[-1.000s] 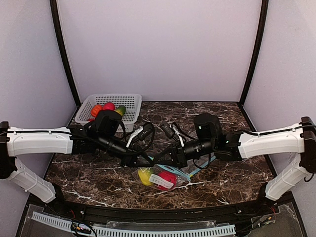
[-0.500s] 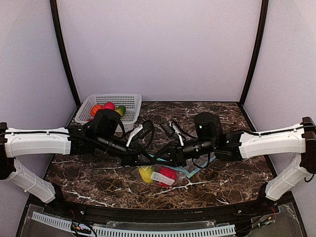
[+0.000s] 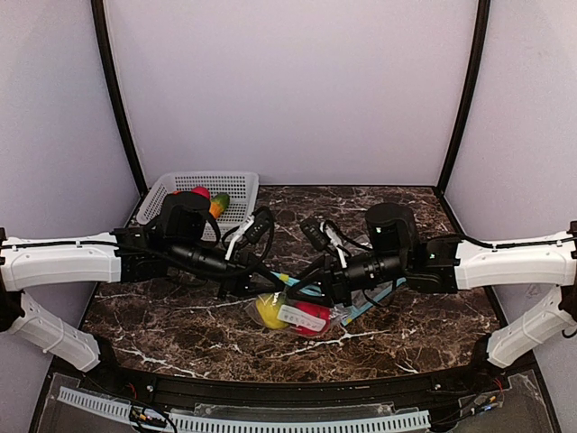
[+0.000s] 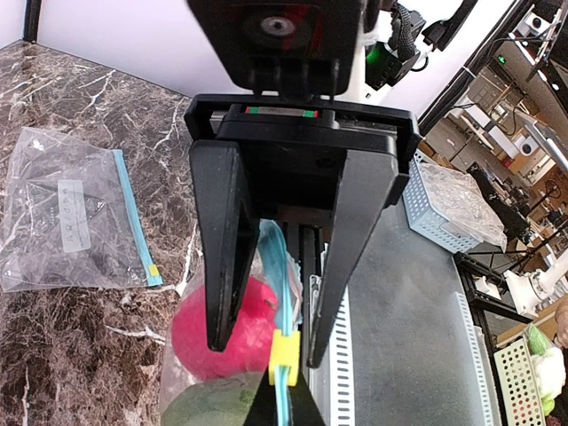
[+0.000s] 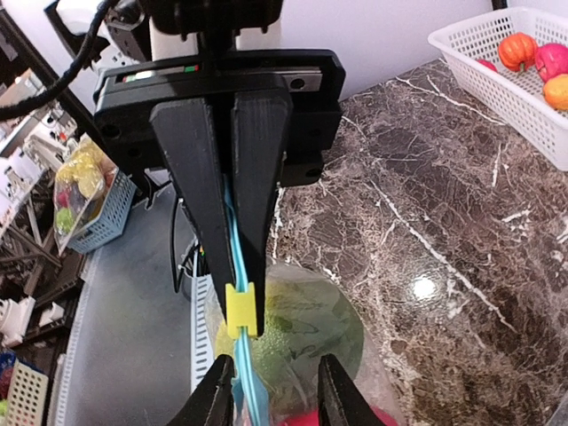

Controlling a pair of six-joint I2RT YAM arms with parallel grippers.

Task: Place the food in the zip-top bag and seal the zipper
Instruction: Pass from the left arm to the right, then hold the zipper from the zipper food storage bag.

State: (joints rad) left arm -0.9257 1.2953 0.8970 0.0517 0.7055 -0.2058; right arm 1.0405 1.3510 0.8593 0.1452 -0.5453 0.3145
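The zip-top bag [image 3: 294, 318] lies near the front middle of the table. It holds a yellow-green fruit [image 3: 267, 310] and a red one [image 3: 313, 317]. My right gripper [image 4: 284, 404] is shut on the bag's blue zipper strip [image 4: 278, 266], right at the yellow slider [image 4: 284, 351]. Facing it, my left gripper [image 5: 275, 377] stands open, its fingers either side of the strip without touching it. The right wrist view shows the right gripper's [image 5: 238, 306] jaws pressed together on the strip above the green-yellow fruit [image 5: 306, 328]. More food [image 3: 200, 192] sits in the white basket [image 3: 236, 183].
The white mesh basket [image 5: 497, 80] stands at the back left, with orange [image 5: 517, 50] and pink [image 5: 552, 60] fruits in it. A second, empty zip-top bag [image 4: 67, 222] lies flat beside the filled one. Cables hang between the two wrists.
My right gripper is shut on the zipper strip, and that arm has drawn back a little to the right. The left gripper stands open around the strip.
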